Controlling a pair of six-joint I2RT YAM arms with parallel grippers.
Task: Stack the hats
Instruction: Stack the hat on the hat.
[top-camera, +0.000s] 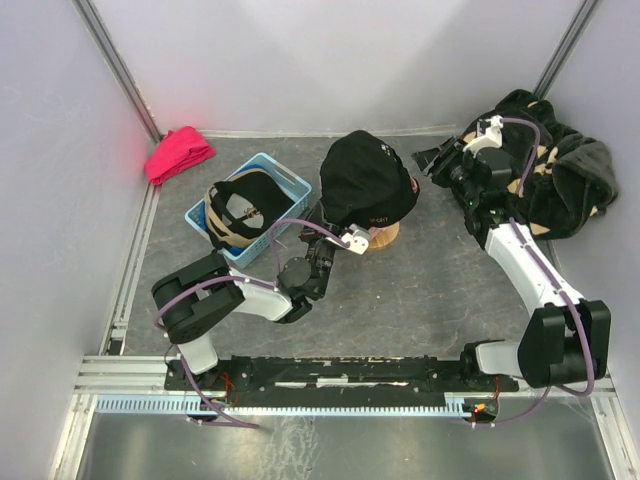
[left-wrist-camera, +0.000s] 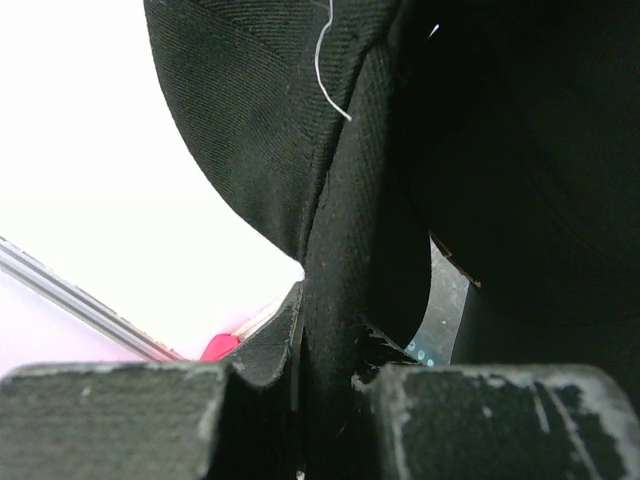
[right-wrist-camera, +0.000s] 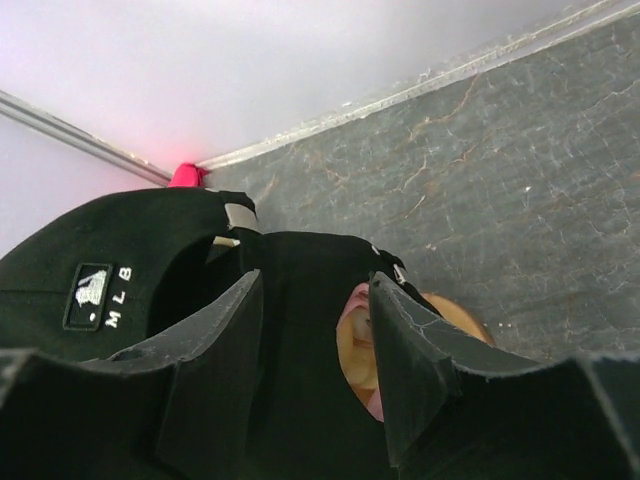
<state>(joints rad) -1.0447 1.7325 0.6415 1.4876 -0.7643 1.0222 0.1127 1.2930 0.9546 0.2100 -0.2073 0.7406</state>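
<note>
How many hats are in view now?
2: a black cap on top at centre and a tan-and-black cap in the blue basket. Others may hide under these.

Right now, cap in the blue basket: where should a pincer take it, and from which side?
Likely the crown's rim, from straight above. The tan-and-black cap seems to lie opening-up in the blue basket, rim exposed; the basket walls block a sideways approach. The left pincer is shut on the black cap; the right pincer is open.
</note>
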